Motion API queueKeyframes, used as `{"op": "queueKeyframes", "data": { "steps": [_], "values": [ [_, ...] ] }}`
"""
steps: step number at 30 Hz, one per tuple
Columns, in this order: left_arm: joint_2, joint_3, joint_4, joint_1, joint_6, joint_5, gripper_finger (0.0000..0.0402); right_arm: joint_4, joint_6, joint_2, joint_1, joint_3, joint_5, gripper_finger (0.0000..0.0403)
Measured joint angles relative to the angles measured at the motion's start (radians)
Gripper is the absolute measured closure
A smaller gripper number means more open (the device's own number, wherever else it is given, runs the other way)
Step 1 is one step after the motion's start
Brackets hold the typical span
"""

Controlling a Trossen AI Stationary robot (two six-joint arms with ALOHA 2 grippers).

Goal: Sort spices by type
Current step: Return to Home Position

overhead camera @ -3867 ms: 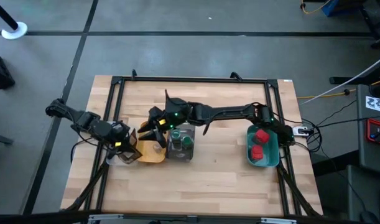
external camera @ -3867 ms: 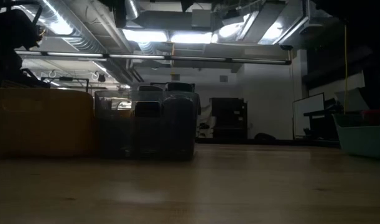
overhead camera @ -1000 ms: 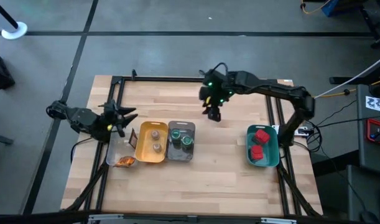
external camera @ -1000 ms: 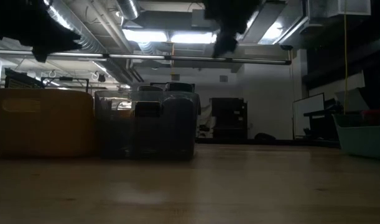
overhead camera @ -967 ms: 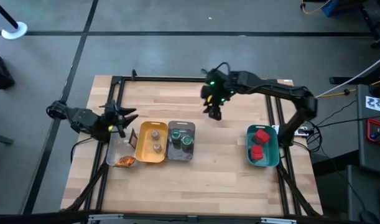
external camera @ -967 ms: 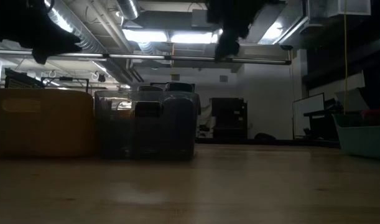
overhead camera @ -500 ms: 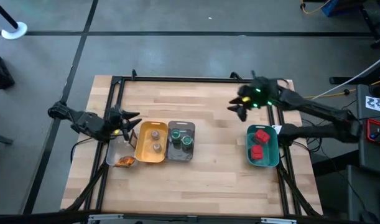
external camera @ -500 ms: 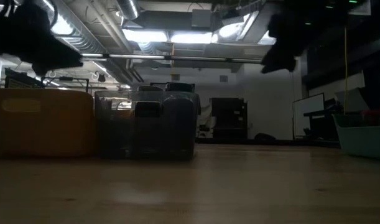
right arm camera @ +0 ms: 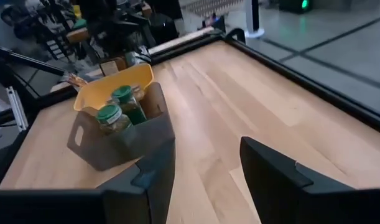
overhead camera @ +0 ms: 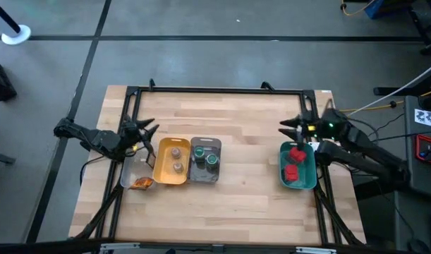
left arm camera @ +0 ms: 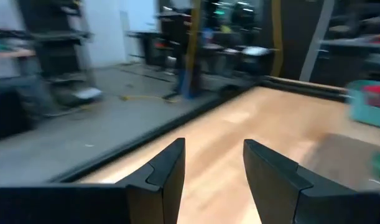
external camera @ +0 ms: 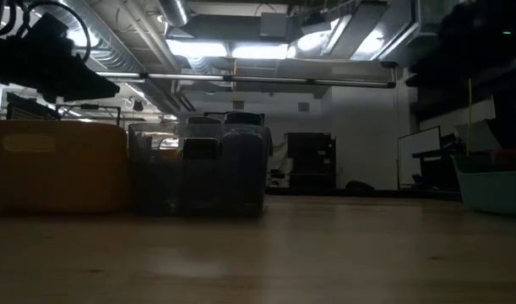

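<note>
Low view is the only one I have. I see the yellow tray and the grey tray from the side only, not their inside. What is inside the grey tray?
Observer: Seen from above, the grey tray holds two green-lidded jars, both upright.
Operator: And the yellow tray beside it?
Observer: The yellow tray holds two tan-grey jars.
Operator: Does any claw carry something?
Observer: No. In the wrist views the left claw and the right claw are both open, with nothing between the fingers.
</note>
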Motion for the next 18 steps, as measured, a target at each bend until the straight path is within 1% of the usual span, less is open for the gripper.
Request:
{"op": "queueKeyframes", "data": {
  "steps": [4, 8, 11, 13, 15, 18],
  "values": [
    [0.000, -0.001, 0.003, 0.039, 0.032, -0.099, 0.0254, -0.086, 0.035, -0.185, 0.000, -0.039, 0.031, 0.0221],
    [0.000, -0.002, 0.000, 0.077, -0.044, -0.103, 0.0253, -0.071, 0.093, -0.334, 0.000, -0.084, 0.034, 0.0221],
    [0.000, -0.002, -0.024, 0.099, -0.099, -0.101, 0.0253, -0.073, 0.112, -0.328, 0.000, -0.092, 0.028, 0.0221],
    [0.001, 0.000, -0.039, 0.108, -0.132, -0.104, 0.0253, -0.029, 0.105, -0.308, 0.000, -0.108, 0.051, 0.0221],
    [0.001, 0.000, -0.041, 0.117, -0.169, -0.102, 0.0254, -0.009, 0.108, -0.308, 0.000, -0.152, 0.052, 0.0221],
    [0.001, 0.000, -0.042, 0.117, -0.209, -0.102, 0.0254, 0.115, 0.108, -0.307, 0.000, -0.239, 0.056, 0.0221]
  ]
}}
